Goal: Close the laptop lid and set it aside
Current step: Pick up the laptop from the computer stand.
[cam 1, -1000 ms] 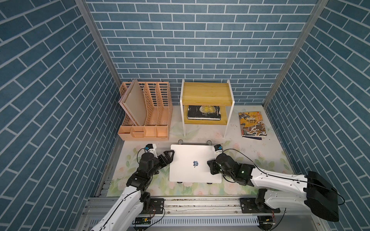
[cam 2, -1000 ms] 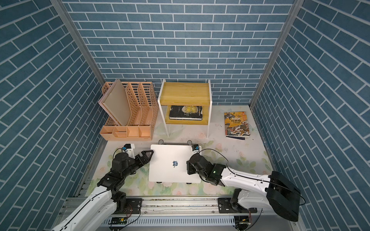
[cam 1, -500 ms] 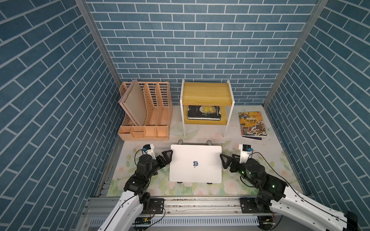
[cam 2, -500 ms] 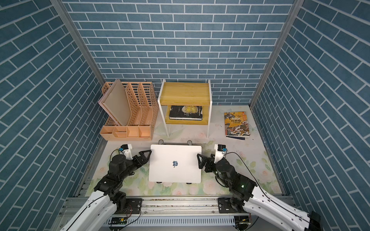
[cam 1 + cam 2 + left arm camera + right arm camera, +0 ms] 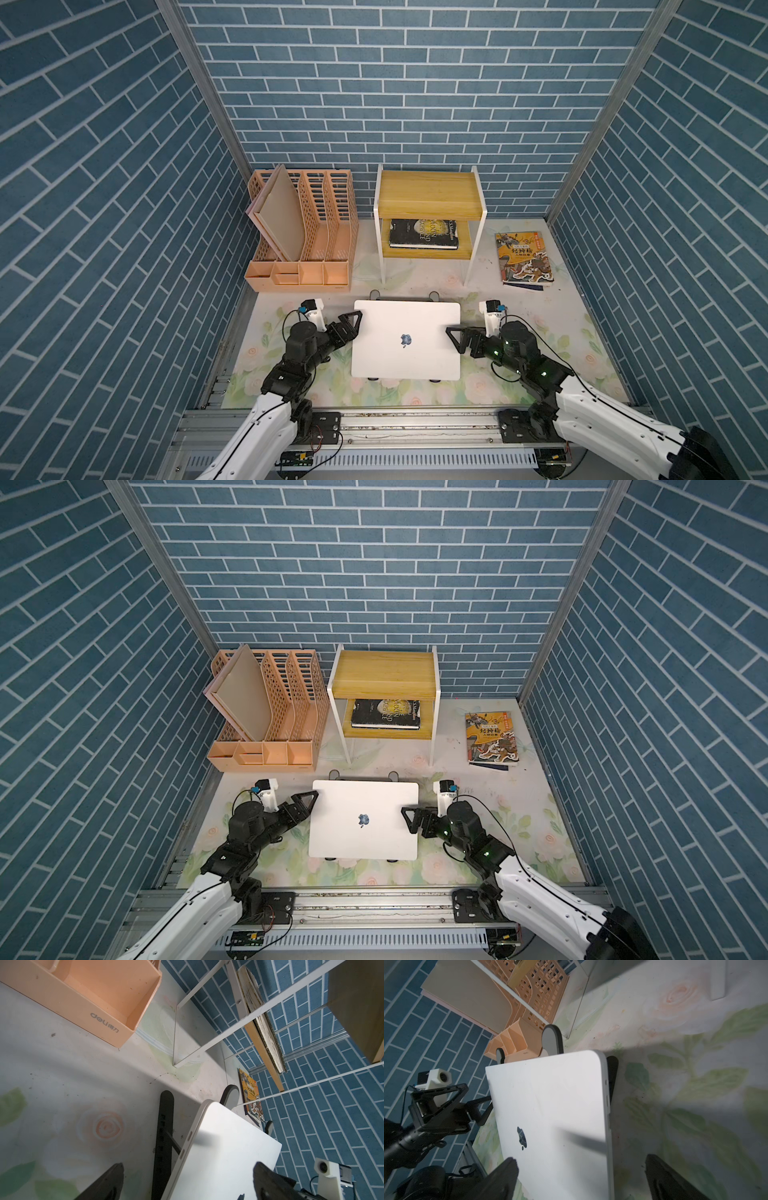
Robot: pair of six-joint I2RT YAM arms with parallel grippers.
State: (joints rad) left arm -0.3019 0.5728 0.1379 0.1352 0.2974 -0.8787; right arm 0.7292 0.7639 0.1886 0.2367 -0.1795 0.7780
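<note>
Slim silver-white laptop (image 5: 415, 361) sits shut on a black stand (image 5: 164, 1126), raised off the flowered worktop (image 5: 540, 316) near the middle of its front edge. The lid (image 5: 374, 800) is down and square to that edge, plain outer face up, a dark logo (image 5: 406, 339) at its centre. Slots line both side edges.

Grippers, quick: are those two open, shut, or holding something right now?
Left gripper: open, fingers straddling the laptop edge, not clamped.
Right gripper: open, fingers straddling the opposite edge, holding nothing.
</note>
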